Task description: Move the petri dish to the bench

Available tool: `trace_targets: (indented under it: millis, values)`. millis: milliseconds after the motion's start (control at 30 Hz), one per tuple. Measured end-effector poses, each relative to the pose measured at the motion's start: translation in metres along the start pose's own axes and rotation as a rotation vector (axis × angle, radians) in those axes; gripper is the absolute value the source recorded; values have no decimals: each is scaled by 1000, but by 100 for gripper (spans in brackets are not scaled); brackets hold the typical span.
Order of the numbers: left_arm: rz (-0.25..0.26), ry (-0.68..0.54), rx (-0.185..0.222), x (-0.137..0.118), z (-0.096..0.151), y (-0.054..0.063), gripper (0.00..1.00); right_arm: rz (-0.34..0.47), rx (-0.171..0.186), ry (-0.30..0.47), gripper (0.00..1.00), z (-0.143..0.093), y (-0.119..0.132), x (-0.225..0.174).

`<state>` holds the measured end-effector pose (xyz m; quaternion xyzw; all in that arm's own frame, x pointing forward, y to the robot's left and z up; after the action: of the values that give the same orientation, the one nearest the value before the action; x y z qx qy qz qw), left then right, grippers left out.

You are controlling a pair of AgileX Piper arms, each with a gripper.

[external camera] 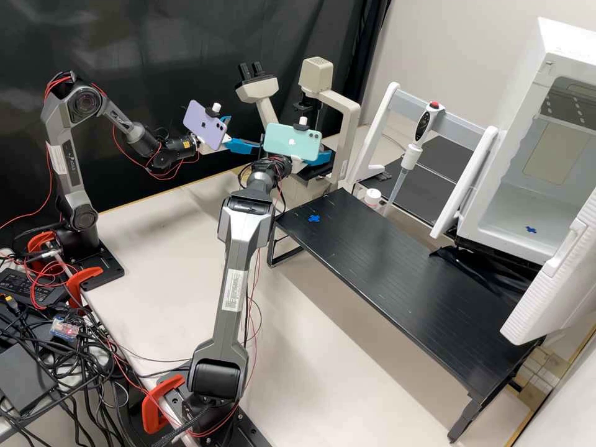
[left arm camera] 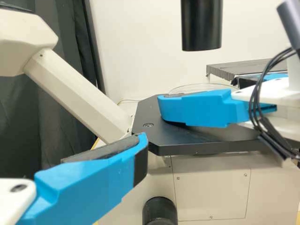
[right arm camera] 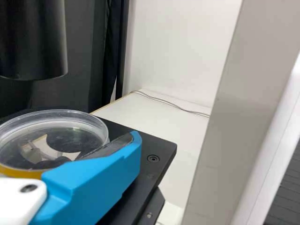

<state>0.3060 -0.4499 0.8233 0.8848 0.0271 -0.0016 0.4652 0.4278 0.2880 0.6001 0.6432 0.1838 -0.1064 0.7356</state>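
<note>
A dark curtain (external camera: 155, 62) hangs behind the pale table (external camera: 186, 211). In the high view I can see the microscope (external camera: 320, 76) at the back, with the low black bench (external camera: 397, 267), its blue cross (external camera: 314, 218), and the pipette (external camera: 420, 130) in front and to one side. The left gripper (external camera: 246, 133), under a purple phone (external camera: 205, 124), is near the microscope with its fingers spread apart. The right gripper (external camera: 321, 158) is at the microscope, beneath a green phone (external camera: 293, 142).

From the left wrist view, the clear petri dish (left arm camera: 202, 87) shows past one of the right gripper's fingers, over the microscope's black stage (left arm camera: 197, 142). That gripper's two fingers stand apart.

In the right wrist view, the dish sits on the stage with one blue finger right beside it; I can't tell whether they touch.
</note>
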Motion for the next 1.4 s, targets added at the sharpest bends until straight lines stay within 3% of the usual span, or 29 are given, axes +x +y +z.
trace_targets:
  millis: [167,400,733,1033,1067,1267,1400]
  values:
    - [0,0,0,0,0,0,100,-14,16,2,0,0,-1,0]
    - [0,0,0,0,0,0,100,-46,3,1,0,6,-5,1]
    - [0,0,0,0,0,0,100,-50,17,1,0,15,1,-13]
    - [0,0,0,0,0,0,100,-34,15,50,0,21,12,-42]
    - [0,0,0,0,0,0,100,-29,1,63,0,23,14,-52]
    - [0,0,0,0,0,0,100,8,9,109,0,26,23,-91]
    - [0,0,0,0,0,0,100,-6,7,128,0,37,15,-130]
